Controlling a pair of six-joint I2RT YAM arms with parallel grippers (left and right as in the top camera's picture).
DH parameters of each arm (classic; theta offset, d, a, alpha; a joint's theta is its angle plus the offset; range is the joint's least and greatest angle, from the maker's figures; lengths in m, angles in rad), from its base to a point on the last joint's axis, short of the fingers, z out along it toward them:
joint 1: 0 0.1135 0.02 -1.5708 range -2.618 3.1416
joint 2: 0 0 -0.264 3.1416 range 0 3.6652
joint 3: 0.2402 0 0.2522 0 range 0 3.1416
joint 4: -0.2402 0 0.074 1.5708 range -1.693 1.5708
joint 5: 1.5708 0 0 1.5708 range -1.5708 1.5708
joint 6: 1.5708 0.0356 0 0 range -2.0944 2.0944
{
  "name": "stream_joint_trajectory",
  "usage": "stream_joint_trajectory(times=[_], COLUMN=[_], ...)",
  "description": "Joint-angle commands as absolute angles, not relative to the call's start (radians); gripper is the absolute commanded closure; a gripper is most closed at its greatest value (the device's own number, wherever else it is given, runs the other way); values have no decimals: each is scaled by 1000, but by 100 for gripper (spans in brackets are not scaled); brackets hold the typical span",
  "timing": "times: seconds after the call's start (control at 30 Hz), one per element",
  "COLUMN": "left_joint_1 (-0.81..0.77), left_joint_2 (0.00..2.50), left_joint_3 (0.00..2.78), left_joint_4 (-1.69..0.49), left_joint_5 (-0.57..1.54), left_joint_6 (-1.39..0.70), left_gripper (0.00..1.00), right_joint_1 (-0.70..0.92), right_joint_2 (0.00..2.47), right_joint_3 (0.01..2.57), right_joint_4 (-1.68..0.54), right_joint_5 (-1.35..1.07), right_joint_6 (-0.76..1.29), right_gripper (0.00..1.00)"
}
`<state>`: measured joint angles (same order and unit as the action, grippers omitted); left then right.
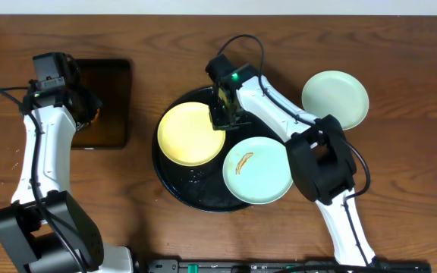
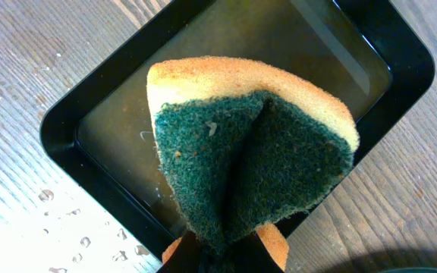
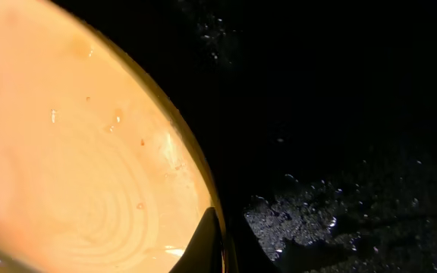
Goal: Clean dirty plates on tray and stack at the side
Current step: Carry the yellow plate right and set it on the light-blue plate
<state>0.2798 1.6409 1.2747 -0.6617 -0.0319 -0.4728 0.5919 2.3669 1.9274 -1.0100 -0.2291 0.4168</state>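
The large round black tray point(image 1: 174, 184) sits mid-table. A pale yellow plate point(image 1: 188, 135) lies on its left half and fills the left of the right wrist view point(image 3: 74, 152). A pale blue-white plate point(image 1: 264, 178) with an orange-brown smear lies on its right half. A second pale plate point(image 1: 335, 98), without smears, lies on the table at the right. My right gripper point(image 1: 224, 114) is shut on the yellow plate's right rim, one finger on its inside point(image 3: 222, 227). My left gripper point(image 1: 82, 108) is shut on a green and yellow sponge point(image 2: 249, 152).
A small rectangular black tray point(image 1: 108, 98) with shallow liquid lies at the far left, under the sponge point(image 2: 105, 106). Water drops lie on the wood beside it and on the round tray's floor point(image 3: 340, 212). Cables run behind the right arm.
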Motion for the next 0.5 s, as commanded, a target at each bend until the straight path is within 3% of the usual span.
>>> stream_joint_trajectory(times=[0.0,0.47], left_joint_1=[283,283], left_joint_2=[1649,1649], left_joint_3=[1267,1267], left_joint_4=[-665,-665], left_joint_5=[-36,-36], left_joint_6=[-463,-460], left_gripper=[92,92], right_joint_1=[548,367], right_joint_2=[2375,2375], right_joint_3=[1916,1916], right_joint_4=[-987,-961], right_joint_5=[-387,-883], right_joint_6=[402,249], right_gripper=[99,99])
